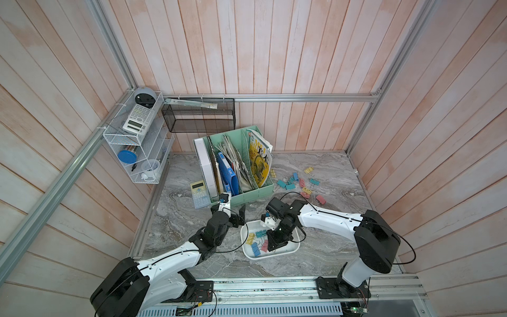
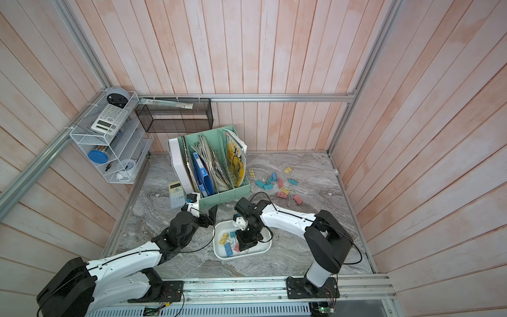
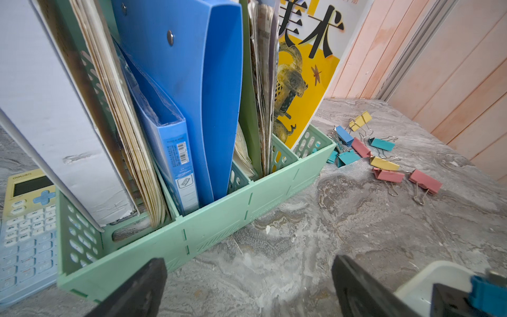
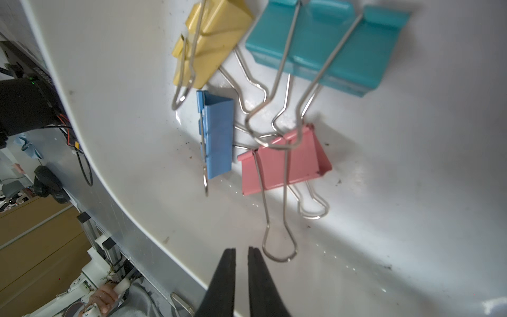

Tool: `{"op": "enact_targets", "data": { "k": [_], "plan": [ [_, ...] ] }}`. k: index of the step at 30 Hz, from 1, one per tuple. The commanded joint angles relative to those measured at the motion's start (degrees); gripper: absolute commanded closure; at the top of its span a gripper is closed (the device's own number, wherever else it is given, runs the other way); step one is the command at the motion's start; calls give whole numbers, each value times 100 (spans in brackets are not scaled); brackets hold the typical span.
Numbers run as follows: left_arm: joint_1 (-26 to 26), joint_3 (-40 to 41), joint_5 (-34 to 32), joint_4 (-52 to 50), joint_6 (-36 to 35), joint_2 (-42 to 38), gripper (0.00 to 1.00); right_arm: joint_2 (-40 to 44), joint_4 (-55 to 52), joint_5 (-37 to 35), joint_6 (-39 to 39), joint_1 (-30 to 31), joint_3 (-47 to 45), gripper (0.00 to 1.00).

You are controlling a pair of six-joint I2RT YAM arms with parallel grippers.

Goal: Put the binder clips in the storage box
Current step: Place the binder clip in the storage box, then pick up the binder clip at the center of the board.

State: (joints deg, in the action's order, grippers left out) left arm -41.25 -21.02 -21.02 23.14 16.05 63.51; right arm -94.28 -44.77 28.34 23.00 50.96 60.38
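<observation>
Your right gripper (image 4: 241,251) points down into the storage box (image 4: 109,115), at the bottom middle of the right wrist view. Its two black fingers are only a little bit apart, and nothing is between them. Just beside the tips is the wire handle of a pink binder clip (image 4: 285,164), which lies on the box floor. A blue clip (image 4: 218,137) lies just beside the pink one. A yellow clip (image 4: 211,41) and a teal clip (image 4: 323,46) lie higher in that frame. Their wire handles cross each other.

In both top views the white box sits low in the middle of the frame, on the grey tabletop (image 1: 329,247). More binder clips (image 1: 299,184) lie loose on the tabletop, right of the middle, near the mint green file organizer (image 1: 247,193). They are well apart from the box.

Your left gripper (image 3: 248,262) is spread wide and holds nothing. It is near the front of the organizer. You see a corner of the box at the lower right of the left wrist view. A yellow and blue calculator (image 3: 24,219) lies at the lower left there, just beside the organizer.
</observation>
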Motion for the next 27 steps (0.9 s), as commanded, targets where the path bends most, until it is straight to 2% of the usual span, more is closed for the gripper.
{"op": "enact_targets", "data": {
  "k": [1, 6, 9, 12, 14, 16, 18, 20, 22, 27],
  "plan": [
    [-14, -157, -25, 25, -50, 37, 0, 300, -65, -491, -14, -37, 90, 75],
    [-14, -153, -34, 38, -30, 22, 0, 1123, 107, -1074, 150, -403, -44, 67],
    [-23, -144, -19, 66, -7, 37, 0, 1952, 730, -1821, 710, -1046, -386, 64],
    [-30, -140, -25, 87, -18, 72, 0, 2840, 1630, -3342, 2408, -1872, -1240, 63],
    [-35, -153, -34, 86, -20, 98, 0, 3425, 2717, -3855, 3283, -2465, -2065, 63],
    [-44, -159, -34, 108, -40, 119, 0, 3654, 3470, -4096, 3949, -2916, -2549, 61],
    [-43, -166, -40, 103, -41, 144, 0, 3463, 3536, -4082, 4219, -3279, -2494, 59],
    [-40, -175, -31, 95, -42, 158, 0, 2982, 3533, -3864, 4273, -3500, -2204, 52],
    [-39, -186, -10, 95, -36, 165, 0, 2461, 3815, -3341, 4310, -3659, -2029, 43],
    [-56, -201, 1, 95, -39, 190, 0, 1118, 4886, -2264, 4945, -4041, -1911, 39]
  ]
}}
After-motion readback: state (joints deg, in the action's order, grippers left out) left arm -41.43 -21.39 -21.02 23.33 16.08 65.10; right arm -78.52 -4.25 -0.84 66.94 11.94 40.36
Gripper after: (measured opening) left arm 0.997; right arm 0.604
